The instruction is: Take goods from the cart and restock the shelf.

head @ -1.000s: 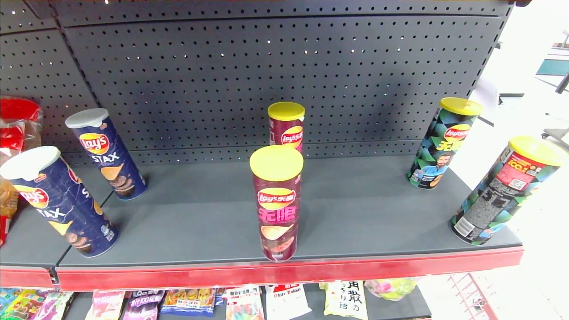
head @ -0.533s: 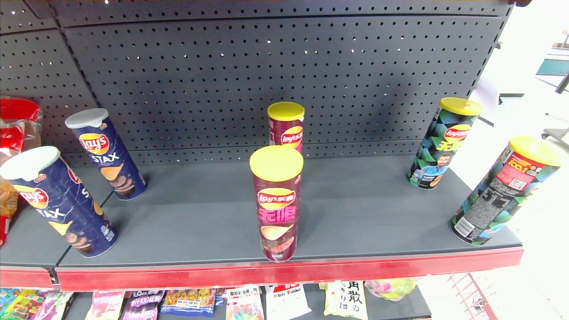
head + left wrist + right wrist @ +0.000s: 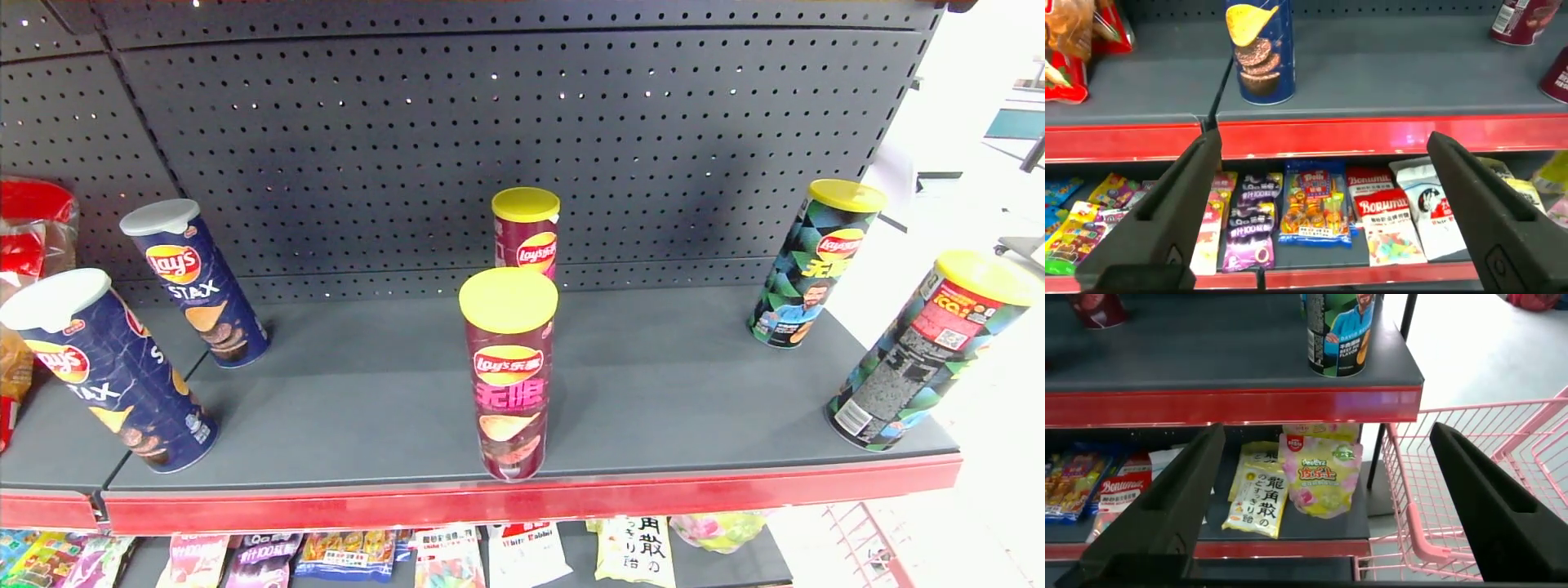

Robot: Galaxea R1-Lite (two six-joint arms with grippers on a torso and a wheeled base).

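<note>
Backdrop: a dark grey perforated panel [image 3: 490, 147] stood upright.
Floor: the pale floor [image 3: 1486, 351] lay smooth at the right.
Light: glare whitened the right side.

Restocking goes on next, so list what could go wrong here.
1. The front maroon can stands right at the red lip; an arm coming up could tip it off.
2. The front green can sits at the right front corner of the shelf; a bump could send it over.
3. The left tool and right tool, both open, face that lip and might strike it rising.
</note>
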